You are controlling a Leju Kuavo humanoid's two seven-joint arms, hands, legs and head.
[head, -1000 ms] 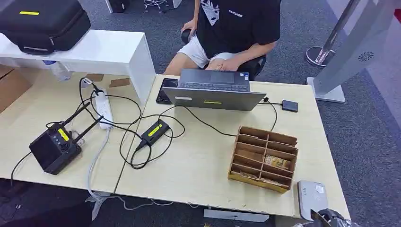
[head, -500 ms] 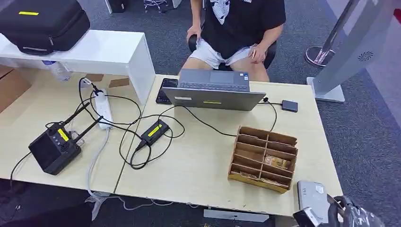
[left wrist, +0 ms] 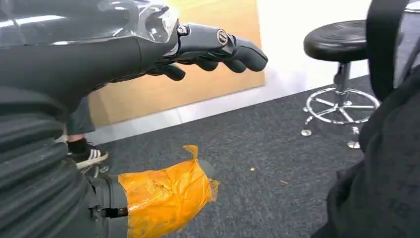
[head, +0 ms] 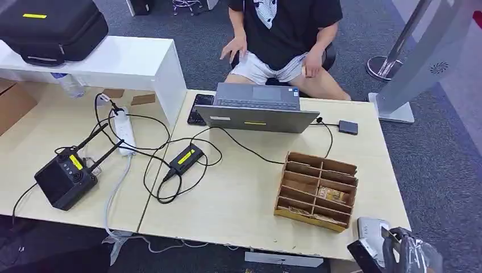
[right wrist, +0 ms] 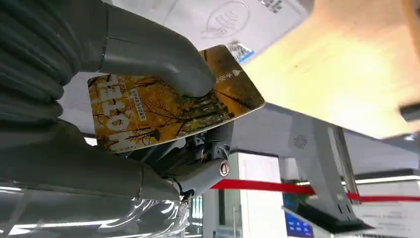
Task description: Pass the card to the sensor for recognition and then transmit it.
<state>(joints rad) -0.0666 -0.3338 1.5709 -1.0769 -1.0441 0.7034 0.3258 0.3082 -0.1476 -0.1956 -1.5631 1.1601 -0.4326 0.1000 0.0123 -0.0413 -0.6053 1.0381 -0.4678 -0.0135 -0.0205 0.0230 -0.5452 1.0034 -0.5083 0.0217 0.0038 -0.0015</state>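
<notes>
In the right wrist view, an orange hotel card (right wrist: pixel 168 106) with an autumn-tree picture is pinched between the thumb and fingers of my right hand (right wrist: pixel 124 59). The card sits close in front of the white sensor pad (right wrist: pixel 223 15), which carries a contactless symbol. In the head view, the right hand (head: pixel 406 256) is at the table's near right corner, just beside the grey-white sensor (head: pixel 372 228). My left hand (left wrist: pixel 198 47) hangs over dark carpet with its fingers loosely extended and nothing in it. Orange tape wraps its thumb.
A wooden divider box (head: pixel 316 190) stands just beyond the sensor. Farther back are a laptop (head: pixel 257 108) with cables, a small black box (head: pixel 186 156) and a black antenna unit (head: pixel 63 179). A person (head: pixel 284 28) sits behind the table. A white kiosk stand (head: pixel 420 57) is at the right.
My right hand has come up into the bottom right corner beside the sensor. The seated person has shifted and spread their arms.
</notes>
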